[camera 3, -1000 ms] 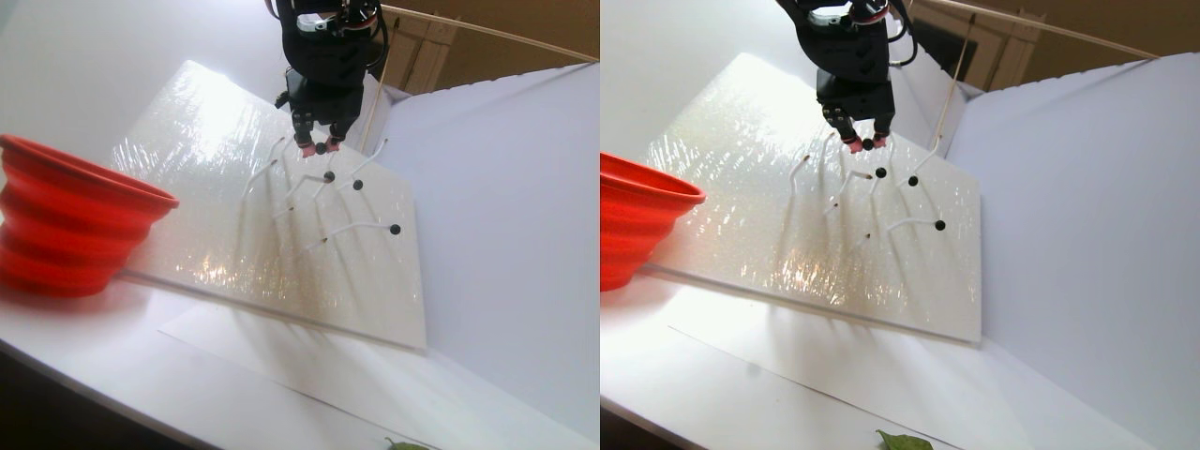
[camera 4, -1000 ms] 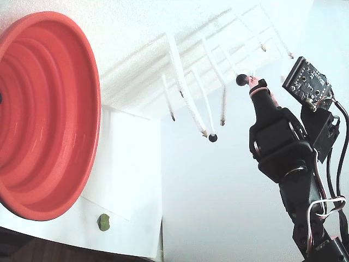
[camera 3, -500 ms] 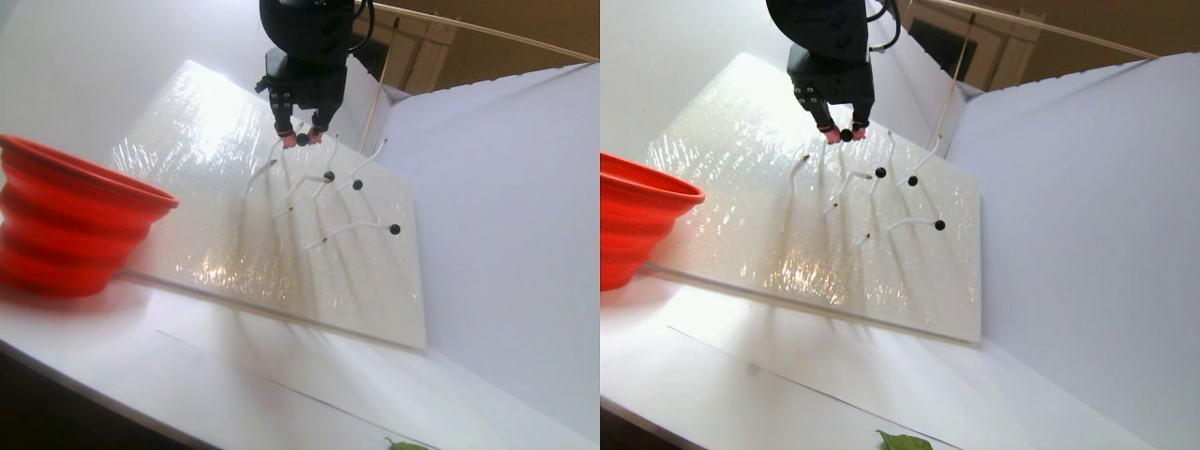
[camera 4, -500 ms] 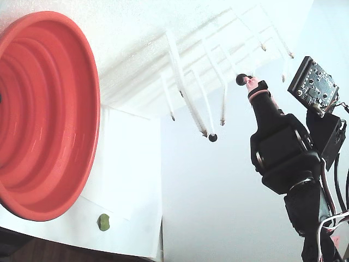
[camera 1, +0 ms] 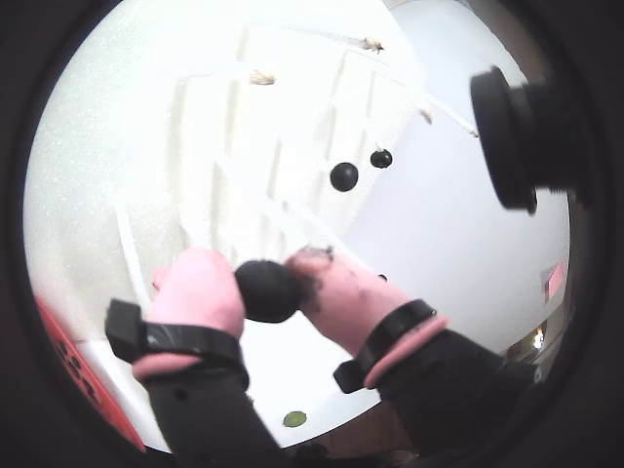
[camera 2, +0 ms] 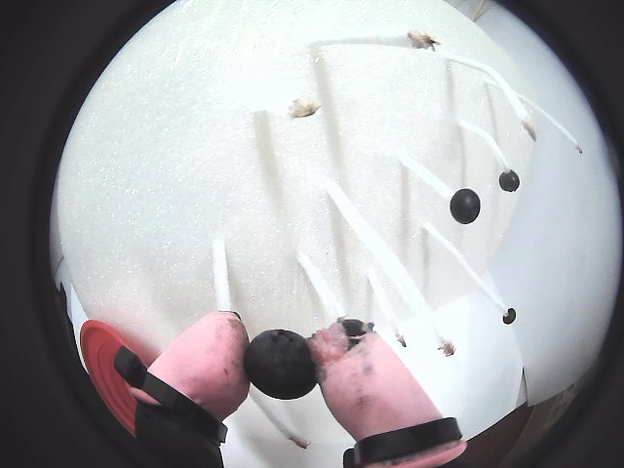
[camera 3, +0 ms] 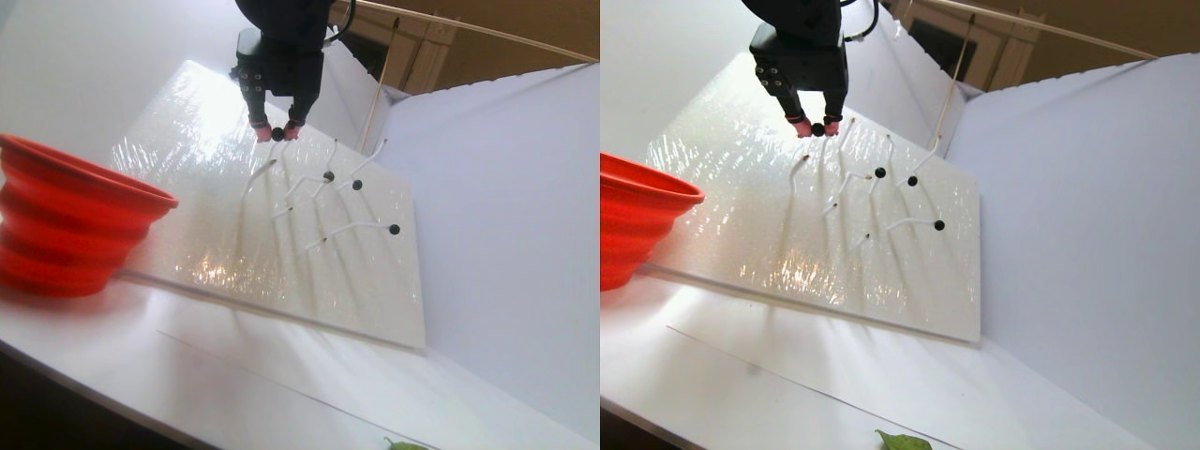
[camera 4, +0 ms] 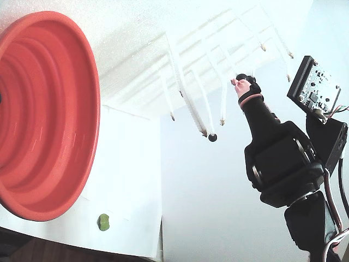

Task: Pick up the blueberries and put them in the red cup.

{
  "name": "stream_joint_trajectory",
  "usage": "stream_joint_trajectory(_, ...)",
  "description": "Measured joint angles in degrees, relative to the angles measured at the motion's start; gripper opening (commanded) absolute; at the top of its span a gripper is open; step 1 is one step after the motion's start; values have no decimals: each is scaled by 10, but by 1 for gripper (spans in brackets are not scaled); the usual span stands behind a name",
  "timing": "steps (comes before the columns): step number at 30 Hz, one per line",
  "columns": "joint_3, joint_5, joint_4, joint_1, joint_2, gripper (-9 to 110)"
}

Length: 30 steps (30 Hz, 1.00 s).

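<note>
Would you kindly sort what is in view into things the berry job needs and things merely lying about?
Job:
- gripper, shut on the held blueberry
- blueberries on the stems
- red cup

Lying about:
- green lump
- white stem board

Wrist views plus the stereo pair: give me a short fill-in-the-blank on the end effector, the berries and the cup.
1. The end effector is shut on one ____.
2. In the stereo pair view, ____ berries remain on the white stems.
3. The fingertips are covered in ____ material.
4. In the stereo pair view, the cup stands to the ____ of the end effector.

Missing words: berry; three; pink; left
</note>
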<state>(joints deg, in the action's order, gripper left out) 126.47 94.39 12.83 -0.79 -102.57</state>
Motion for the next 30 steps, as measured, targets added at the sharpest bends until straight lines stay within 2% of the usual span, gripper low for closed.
stream_joint_trajectory(30,62,-93,-104,132,-83,12)
